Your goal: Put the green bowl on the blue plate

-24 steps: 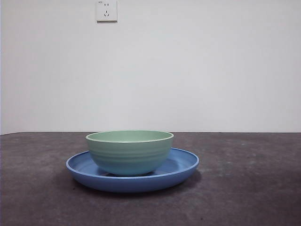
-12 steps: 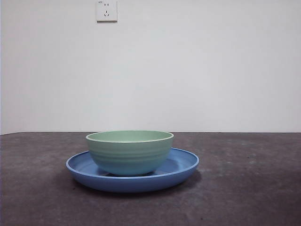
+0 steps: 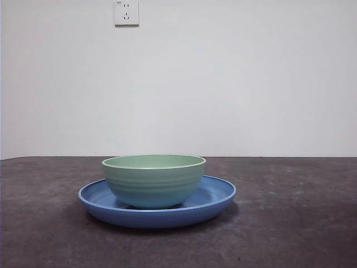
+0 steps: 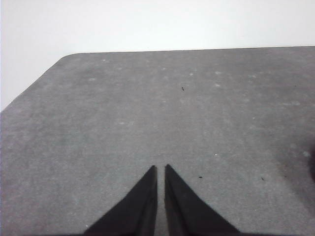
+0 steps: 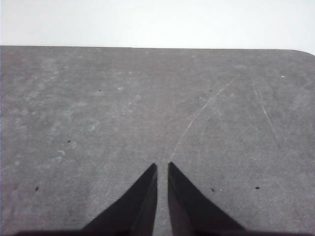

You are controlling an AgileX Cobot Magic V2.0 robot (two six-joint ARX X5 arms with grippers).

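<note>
2 dishes are seen stacked on the dark table [image 3: 301,223]: the green bowl [image 3: 154,181] is set upright inside the blue plate [image 3: 215,195], its base resting on the plate's floor and blue rim showing on both sides. The pair is placed toward the table's near edge in the front view, well apart from either side edge, though which corner is nearest cannot be judged from this low angle. The task is judged complete, since the bowl is borne wholly by the plate and nothing is gripping it. The left gripper [image 4: 161,169] is held over bare table near a rounded corner, its fingers pressed almost together on nothing. The right gripper [image 5: 162,168] is parked likewise, its fingers nearly closed and empty.
</note>
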